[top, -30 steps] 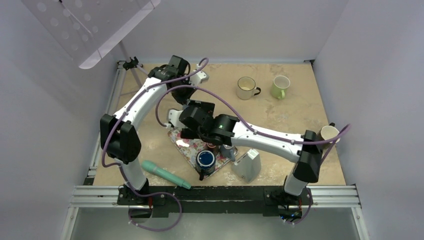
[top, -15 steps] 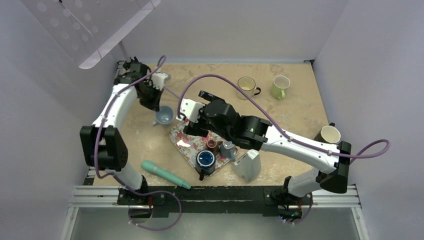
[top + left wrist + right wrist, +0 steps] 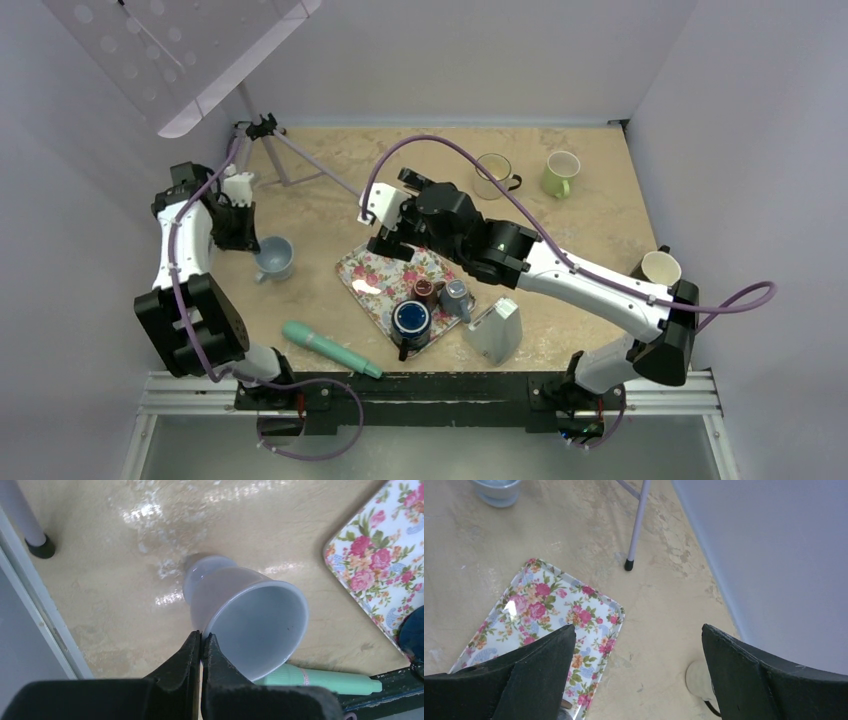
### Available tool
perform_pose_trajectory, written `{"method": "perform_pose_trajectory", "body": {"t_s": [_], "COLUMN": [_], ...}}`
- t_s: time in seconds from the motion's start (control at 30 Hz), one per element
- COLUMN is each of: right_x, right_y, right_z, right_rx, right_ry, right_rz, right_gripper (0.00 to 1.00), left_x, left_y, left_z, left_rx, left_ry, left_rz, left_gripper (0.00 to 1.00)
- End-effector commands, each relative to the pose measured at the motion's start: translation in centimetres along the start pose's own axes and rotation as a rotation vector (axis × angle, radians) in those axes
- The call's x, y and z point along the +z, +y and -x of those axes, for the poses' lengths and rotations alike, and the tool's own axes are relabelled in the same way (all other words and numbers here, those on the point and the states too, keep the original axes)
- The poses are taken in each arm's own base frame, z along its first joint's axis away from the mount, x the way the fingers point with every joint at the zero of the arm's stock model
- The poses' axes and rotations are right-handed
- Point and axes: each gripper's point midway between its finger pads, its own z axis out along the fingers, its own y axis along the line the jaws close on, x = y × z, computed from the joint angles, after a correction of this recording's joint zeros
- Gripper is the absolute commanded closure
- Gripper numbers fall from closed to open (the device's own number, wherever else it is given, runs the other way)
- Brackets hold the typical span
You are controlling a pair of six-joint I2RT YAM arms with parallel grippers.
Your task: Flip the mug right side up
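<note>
Mug (image 3: pixel 273 257) carried farther left, mouth up (rim pinched by left gripper (image 3: pixel 201 641))

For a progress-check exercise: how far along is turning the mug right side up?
Done: the blue mug looks open end up on the table. In hand: the left tool pinches its rim. Left: let go. The right tool is open, by the tray.

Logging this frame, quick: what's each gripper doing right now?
Left gripper: closed on the rim of the mug.
Right gripper: open, holding nothing.
</note>
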Motion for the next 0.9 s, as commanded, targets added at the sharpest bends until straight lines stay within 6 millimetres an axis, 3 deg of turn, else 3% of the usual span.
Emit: {"method": "perform_pose_trajectory", "body": {"t_s": [0.0, 0.13, 0.3, 0.43, 0.53, 0.63, 0.73, 0.87], "right_x": [0.9, 1.4, 1.6, 0.8, 0.4, 0.3, -0.1, -1.2], "right_y": [-1.1, -1.0, 1.9, 3.1, 3.0, 2.3, 0.1, -4.1], "right_z": [1.1, -0.1, -2.7, -4.2, -5.7, -7.7, -9.9, -11.9], "right_rx": [0.020, 0.062, 0.093, 0.150, 0.229, 0.351, 0.523, 0.712], "right_ry": [-0.051, -0.009, 0.130, 0.173, 0.241, 0.300, 0.340, 0.333], "right_rz": [-0.001, 0.044, 0.177, 0.211, 0.206, 0.181, 0.103, -0.055], "right_gripper": [0.01, 0.01, 0.02, 0.02, 0.02, 0.03, 0.05, 0.05], "left_x": [-0.1, 1.2, 1.3, 0.2, -1.4, -3.3, -4.9, -6.6], "left_y": [2.1, 2.9, 3.5, 3.3, 1.9, -0.5, -4.3, -12.3], "left_z": [0.1, -0.8, -0.5, 0.3, 1.8, 3.2, 4.3, 4.6], "left_rx": [-0.011, -0.017, 0.005, 0.045, 0.090, 0.145, 0.216, 0.392], "left_ry": [-0.045, 0.001, -0.012, -0.038, -0.104, -0.151, -0.170, -0.165], "left_rz": [-0.026, -0.049, -0.027, -0.019, -0.053, -0.103, -0.178, -0.372], "left_gripper": [1.00, 1.00, 0.62, 0.45, 0.38, 0.37, 0.36, 0.37]}}
